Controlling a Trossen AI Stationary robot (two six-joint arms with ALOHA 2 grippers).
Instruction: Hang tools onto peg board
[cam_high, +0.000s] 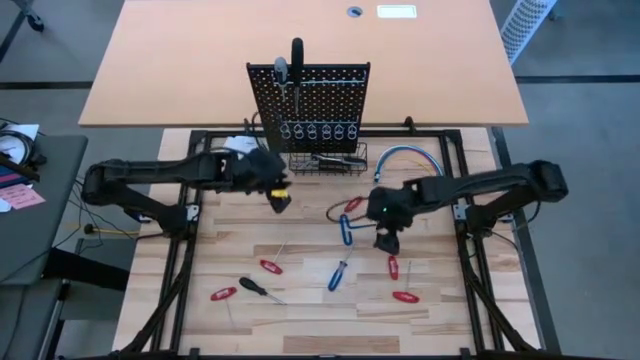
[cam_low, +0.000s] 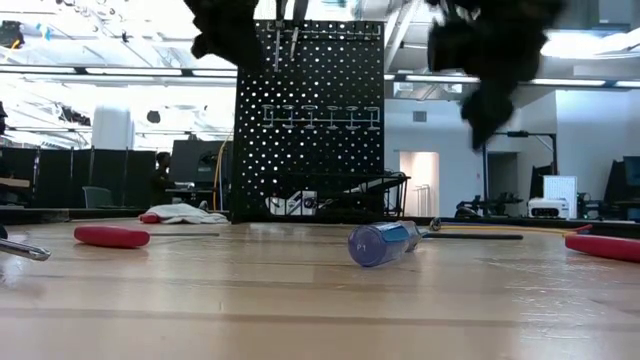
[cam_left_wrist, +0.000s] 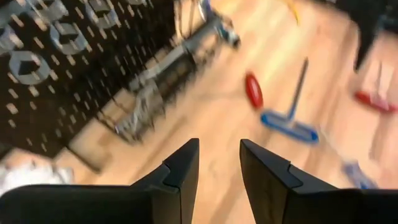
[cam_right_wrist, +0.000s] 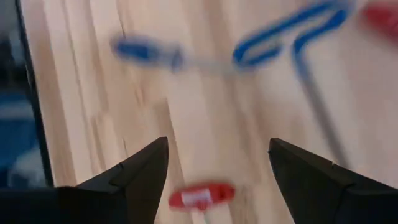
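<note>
The black peg board (cam_high: 310, 105) stands upright at the table's far side, with two tools (cam_high: 296, 55) hanging on it and a wire basket (cam_high: 328, 160) at its foot. Loose tools lie flat on the wood: red screwdrivers (cam_high: 270, 266) (cam_high: 393, 266), a black one (cam_high: 252, 286), a blue one (cam_high: 338, 275) and a blue looped tool (cam_high: 345, 228). My left gripper (cam_left_wrist: 219, 168) hovers open and holds nothing, near the basket's left end (cam_high: 278, 195). My right gripper (cam_right_wrist: 217, 168) is open wide in the air, with a red handle (cam_right_wrist: 200, 196) showing on the table between its fingers.
A white cloth lies left of the board's foot, and a curved blue cable (cam_high: 405, 155) lies to the right of the basket. More red handles lie near the front (cam_high: 223, 294) (cam_high: 405, 296). Bare wood stretches along the near edge (cam_high: 320, 330).
</note>
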